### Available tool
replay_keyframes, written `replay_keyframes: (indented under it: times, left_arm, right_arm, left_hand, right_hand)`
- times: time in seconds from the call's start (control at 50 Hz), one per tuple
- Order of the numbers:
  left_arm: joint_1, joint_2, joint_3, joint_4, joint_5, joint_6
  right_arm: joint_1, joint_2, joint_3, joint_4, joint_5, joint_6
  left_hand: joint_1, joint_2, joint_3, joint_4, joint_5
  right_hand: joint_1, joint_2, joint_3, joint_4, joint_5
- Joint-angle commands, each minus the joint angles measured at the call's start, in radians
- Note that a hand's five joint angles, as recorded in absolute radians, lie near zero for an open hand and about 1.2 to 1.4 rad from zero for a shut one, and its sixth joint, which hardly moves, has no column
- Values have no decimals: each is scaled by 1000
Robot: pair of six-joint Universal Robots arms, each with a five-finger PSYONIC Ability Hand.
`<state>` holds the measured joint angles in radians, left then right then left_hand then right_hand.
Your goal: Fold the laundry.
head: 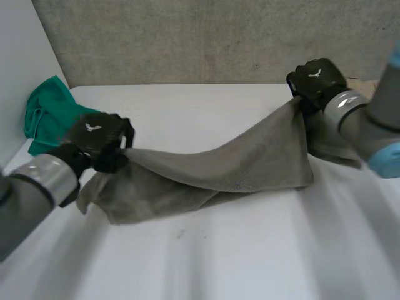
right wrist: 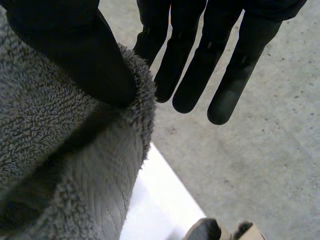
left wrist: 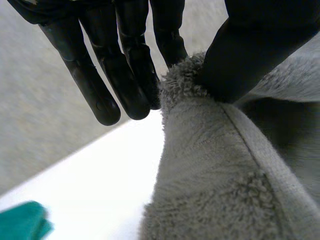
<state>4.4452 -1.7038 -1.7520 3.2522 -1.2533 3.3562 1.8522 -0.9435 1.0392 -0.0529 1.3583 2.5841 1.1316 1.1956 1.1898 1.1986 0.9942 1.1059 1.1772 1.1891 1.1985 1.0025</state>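
Note:
A grey towel (head: 225, 165) hangs stretched between my two hands above the white table (head: 206, 256), sagging in the middle with its lower folds resting on the table. My left hand (head: 100, 140) is shut on the towel's left corner; in the left wrist view the thumb (left wrist: 250, 50) pinches the fluffy edge (left wrist: 200, 130) against the fingers (left wrist: 125, 75). My right hand (head: 315, 81) is shut on the towel's right corner, held higher and farther back. In the right wrist view its thumb (right wrist: 75, 50) presses the towel (right wrist: 60, 160) against a finger (right wrist: 150, 40).
A green cloth (head: 47, 115) lies bunched at the table's far left edge, just behind my left hand; a bit of it (left wrist: 22, 222) appears in the left wrist view. A grey wall (head: 219, 37) stands behind the table.

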Motion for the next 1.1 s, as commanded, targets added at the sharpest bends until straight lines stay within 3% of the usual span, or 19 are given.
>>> replay_keyframes:
  times: [0.02,0.1,0.16,0.26,0.4,0.54,0.64,0.84,0.92,0.96,1.1]
  left_arm:
    - [-47,-148,127,1,-66,-9]
    - [-61,-149,143,0,-86,-9]
    - [-73,-135,134,0,-90,-6]
    - [-78,-103,117,-5,-90,-3]
    - [-78,-22,106,-3,-89,-7]
    - [-81,33,121,1,-89,-11]
    - [-90,42,141,1,-89,-18]
    - [-107,42,180,3,-92,-47]
    - [-109,44,204,3,-92,-90]
    - [-109,55,215,3,-94,-106]
    - [-99,101,210,-3,-92,-104]
  right_arm:
    - [16,164,-1,-366,19,-4]
    - [24,123,87,-406,13,7]
    - [16,10,199,-355,19,14]
    - [-8,-188,335,-119,31,82]
    - [-82,-192,386,210,2,189]
    - [-91,-65,395,73,-79,186]
    - [-80,29,345,-30,-84,166]
    - [-76,181,214,-62,-82,97]
    - [-74,216,183,-105,-81,93]
    - [-74,219,179,-131,-79,94]
    - [-91,43,260,-185,-30,113]
  left_hand:
    - [265,201,206,198,228]
    - [265,201,206,198,228]
    - [265,201,206,198,228]
    - [265,201,206,198,228]
    - [265,201,206,198,228]
    - [265,201,206,198,228]
    - [265,201,206,198,228]
    - [265,201,206,198,228]
    - [265,201,206,198,228]
    - [265,201,206,198,228]
    - [265,201,206,198,228]
  right_hand:
    - [-931,-1003,-1015,-1024,-1002]
    - [-931,-1003,-1015,-1024,-1002]
    - [-931,-1003,-1015,-1024,-1002]
    - [-931,-1003,-1015,-1024,-1002]
    - [-781,-852,-864,-873,-852]
    - [-725,-796,-808,-817,-796]
    - [-698,-769,-781,-791,-769]
    - [-569,-640,-652,-662,-640]
    - [-372,-444,-456,-465,-444]
    - [224,152,140,131,153]
    - [290,219,207,198,219]
